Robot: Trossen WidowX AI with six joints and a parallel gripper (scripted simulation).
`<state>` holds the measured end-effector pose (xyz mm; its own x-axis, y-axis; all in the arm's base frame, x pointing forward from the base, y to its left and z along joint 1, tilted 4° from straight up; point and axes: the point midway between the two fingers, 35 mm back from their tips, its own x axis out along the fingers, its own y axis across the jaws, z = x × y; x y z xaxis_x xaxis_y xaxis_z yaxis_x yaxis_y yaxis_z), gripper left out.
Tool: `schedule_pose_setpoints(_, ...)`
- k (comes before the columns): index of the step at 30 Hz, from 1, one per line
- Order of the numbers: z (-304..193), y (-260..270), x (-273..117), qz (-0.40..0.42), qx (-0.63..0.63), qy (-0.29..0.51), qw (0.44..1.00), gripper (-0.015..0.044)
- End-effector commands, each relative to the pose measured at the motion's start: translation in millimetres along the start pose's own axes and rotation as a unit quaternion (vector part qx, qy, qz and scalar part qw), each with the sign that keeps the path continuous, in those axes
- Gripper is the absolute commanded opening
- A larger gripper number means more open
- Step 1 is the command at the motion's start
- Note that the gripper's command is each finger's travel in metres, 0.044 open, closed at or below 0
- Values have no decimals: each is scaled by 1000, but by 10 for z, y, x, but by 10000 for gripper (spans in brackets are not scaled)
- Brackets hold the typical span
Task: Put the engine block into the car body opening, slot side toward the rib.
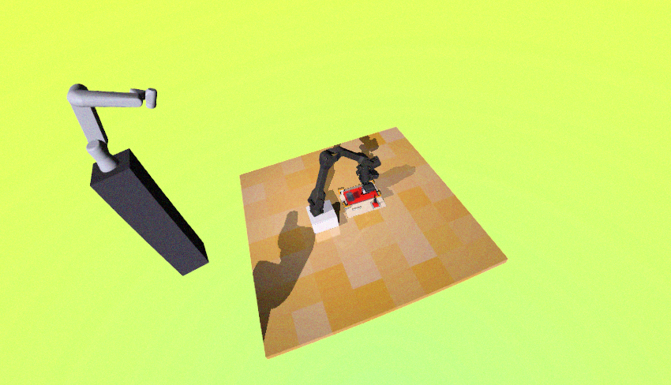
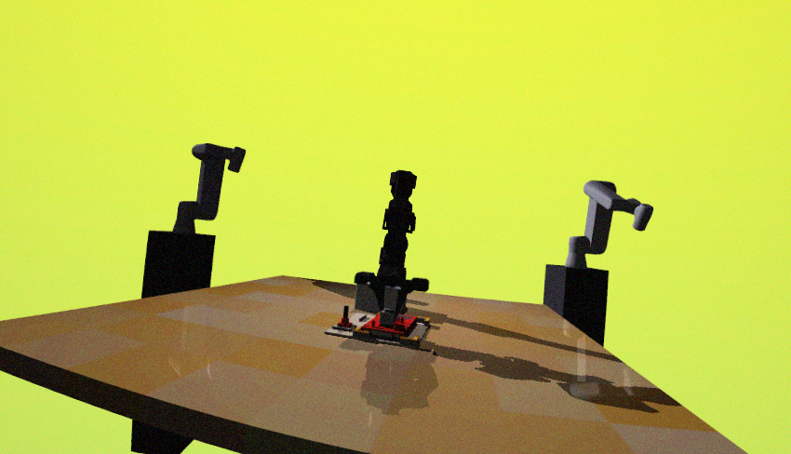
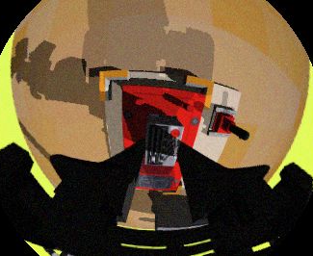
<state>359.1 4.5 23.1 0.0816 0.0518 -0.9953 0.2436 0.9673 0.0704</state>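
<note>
The car body [image 1: 360, 199] [image 2: 373, 326] [image 3: 146, 90] is a low red shell with orange corners, lying flat on the board. My gripper [image 1: 367, 187] [image 2: 392, 301] [image 3: 161, 143] points down over it and is shut on the engine block [image 2: 389, 315] [image 3: 161, 146], a small grey block with dark slots and a red round spot on top. The block is over the middle of the red part in the wrist view. The fingers hide its sides. How deep it sits, the opening's edges and the rib cannot be made out.
A red piece with a black lever [image 1: 376, 203] [image 2: 344, 324] [image 3: 222, 120] stands on the pale plate beside the car body. My arm's white base [image 1: 324, 221] stands close by. Grey arms [image 1: 108, 98] [image 2: 210, 189] [image 2: 598, 224] stand on dark pedestals beyond the tiled board [image 1: 365, 267].
</note>
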Motion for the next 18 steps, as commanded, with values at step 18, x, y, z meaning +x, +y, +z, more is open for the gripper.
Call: schedule_pose_setpoints(18, 1, 3, 63, 1, -1, 0, 1000, 159)
